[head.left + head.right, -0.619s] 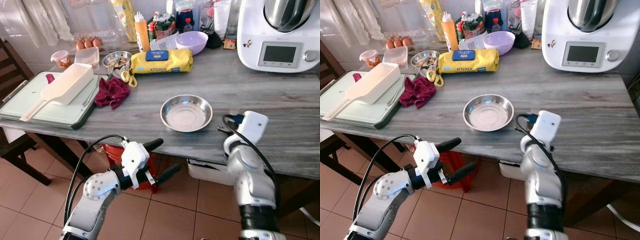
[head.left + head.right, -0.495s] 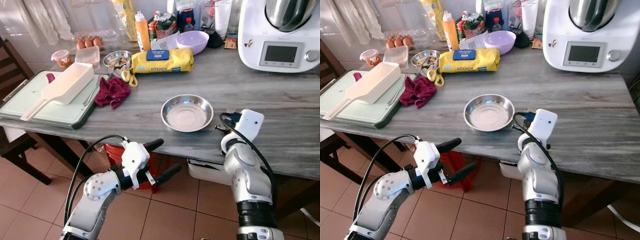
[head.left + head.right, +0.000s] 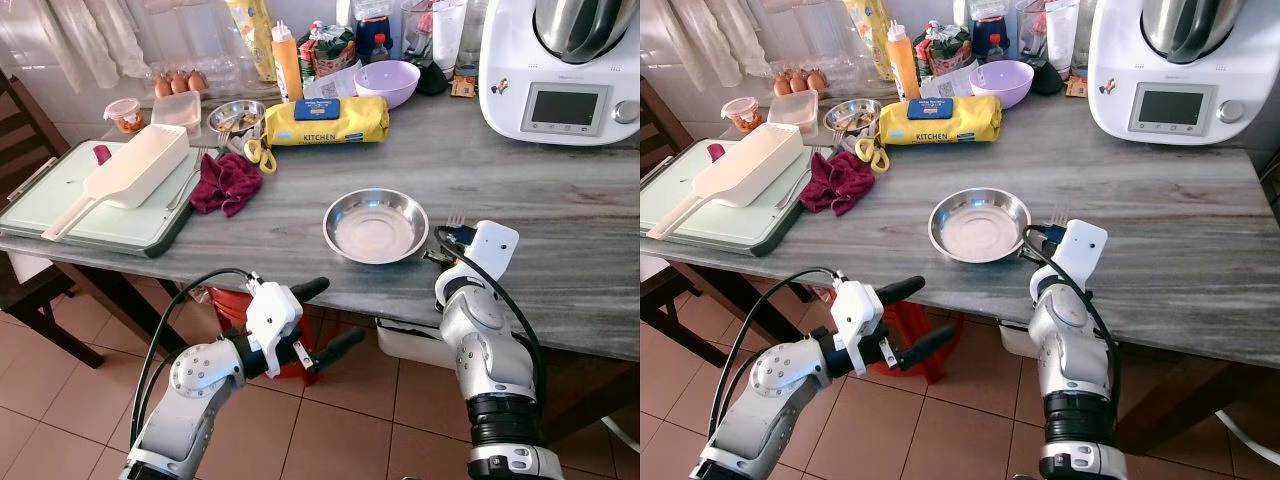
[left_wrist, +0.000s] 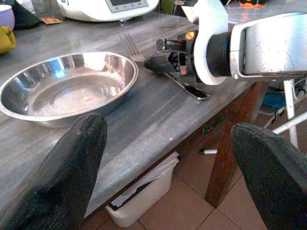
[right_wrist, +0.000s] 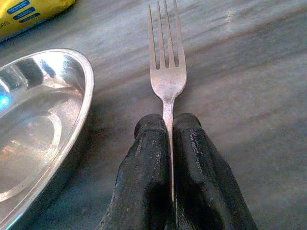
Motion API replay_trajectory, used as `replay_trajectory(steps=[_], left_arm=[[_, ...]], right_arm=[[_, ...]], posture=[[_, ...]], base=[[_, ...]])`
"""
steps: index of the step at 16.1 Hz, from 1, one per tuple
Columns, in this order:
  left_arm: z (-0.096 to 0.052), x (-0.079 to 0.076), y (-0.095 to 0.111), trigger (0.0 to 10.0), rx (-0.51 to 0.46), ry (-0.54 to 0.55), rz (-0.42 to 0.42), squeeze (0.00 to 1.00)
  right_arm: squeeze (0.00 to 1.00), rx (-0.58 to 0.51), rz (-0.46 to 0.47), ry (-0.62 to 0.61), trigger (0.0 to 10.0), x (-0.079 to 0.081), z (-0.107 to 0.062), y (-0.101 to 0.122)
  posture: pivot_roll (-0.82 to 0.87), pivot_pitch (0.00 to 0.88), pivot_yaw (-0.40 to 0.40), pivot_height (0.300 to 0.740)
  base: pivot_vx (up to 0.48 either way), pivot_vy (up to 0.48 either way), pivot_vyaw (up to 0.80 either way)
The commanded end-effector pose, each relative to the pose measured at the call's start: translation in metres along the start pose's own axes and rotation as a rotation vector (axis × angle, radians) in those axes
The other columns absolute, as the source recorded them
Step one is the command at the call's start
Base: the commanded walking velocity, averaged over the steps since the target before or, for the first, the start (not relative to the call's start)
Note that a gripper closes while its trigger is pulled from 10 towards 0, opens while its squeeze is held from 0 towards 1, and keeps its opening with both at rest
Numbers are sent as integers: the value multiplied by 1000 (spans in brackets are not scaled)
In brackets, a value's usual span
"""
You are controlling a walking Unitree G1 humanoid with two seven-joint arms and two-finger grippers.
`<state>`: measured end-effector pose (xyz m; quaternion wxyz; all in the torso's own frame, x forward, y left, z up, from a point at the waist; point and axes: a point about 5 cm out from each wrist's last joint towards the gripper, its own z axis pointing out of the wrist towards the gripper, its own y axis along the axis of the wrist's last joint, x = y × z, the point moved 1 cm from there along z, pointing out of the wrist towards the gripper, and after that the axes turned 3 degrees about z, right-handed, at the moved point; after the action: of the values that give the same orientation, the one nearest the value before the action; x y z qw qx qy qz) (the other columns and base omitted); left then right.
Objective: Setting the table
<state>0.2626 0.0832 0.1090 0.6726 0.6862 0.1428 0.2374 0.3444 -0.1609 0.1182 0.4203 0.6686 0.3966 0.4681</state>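
Note:
A shallow steel bowl (image 3: 375, 225) sits on the grey wooden table (image 3: 560, 200) near its front edge. My right gripper (image 5: 167, 120) is shut on the handle of a silver fork (image 5: 167, 72). The fork lies flat and low at the table surface, just right of the bowl, with its tines (image 3: 455, 215) pointing away from me. I cannot tell whether it touches the wood. My left gripper (image 3: 328, 318) hangs open just in front of the table's front edge, left of the bowl, holding nothing. From the left wrist, the bowl (image 4: 67, 88) and the fork (image 4: 129, 45) are in view.
A green board (image 3: 60, 215) with a white scoop (image 3: 130, 170) lies at the left, a red cloth (image 3: 225, 185) beside it. A yellow pack (image 3: 325, 120), purple bowl (image 3: 385, 82), bottles and a white kitchen machine (image 3: 560, 65) stand behind. A white bin (image 3: 410, 345) sits under the table.
My right arm has come slightly left and lower with the fork, so its tines now show past the wrist beside the bowl. The left arm has stayed put.

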Motion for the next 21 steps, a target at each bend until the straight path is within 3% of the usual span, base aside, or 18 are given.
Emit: replay_trajectory(steps=[1, 4, 5, 6, 7, 14, 21], left_arm=[[-2, 1, 2, 10000, 10, 0, 14, 0], [-2, 0, 0, 10000, 14, 1, 14, 0], [-2, -1, 0, 10000, 15, 0, 15, 0], [-2, -1, -1, 10000, 17, -1, 12, 0], [-2, -1, -1, 10000, 17, -1, 12, 0], [-1, -1, -2, 10000, 18, 7, 17, 0], [0, 2, -4, 10000, 17, 19, 21, 0]], right_arm=[[0, 31, 1, -13, 10000, -2, 1, -7], [0, 43, -1, -15, 10000, -4, 2, -9], [475, 47, -3, -16, 10000, -5, 2, -10], [851, 54, 1, -14, 10000, -6, 2, -12], [1000, 54, 0, -15, 10000, -6, 1, -12], [1000, 43, -9, -13, 10000, -9, 2, -10], [1000, -94, -92, 6, 10000, -5, -11, 15]], posture=[[-90, 96, 126, 740], [-90, 95, 127, 740], [-89, 96, 126, 740], [-89, 96, 124, 740], [-89, 96, 124, 740], [-91, 90, 117, 740], [-95, 81, 112, 740]], base=[[0, 0, 0], [0, 0, 0], [0, 0, 0], [0, 0, 0], [0, 0, 0], [0, 0, 0], [0, 0, 0]])
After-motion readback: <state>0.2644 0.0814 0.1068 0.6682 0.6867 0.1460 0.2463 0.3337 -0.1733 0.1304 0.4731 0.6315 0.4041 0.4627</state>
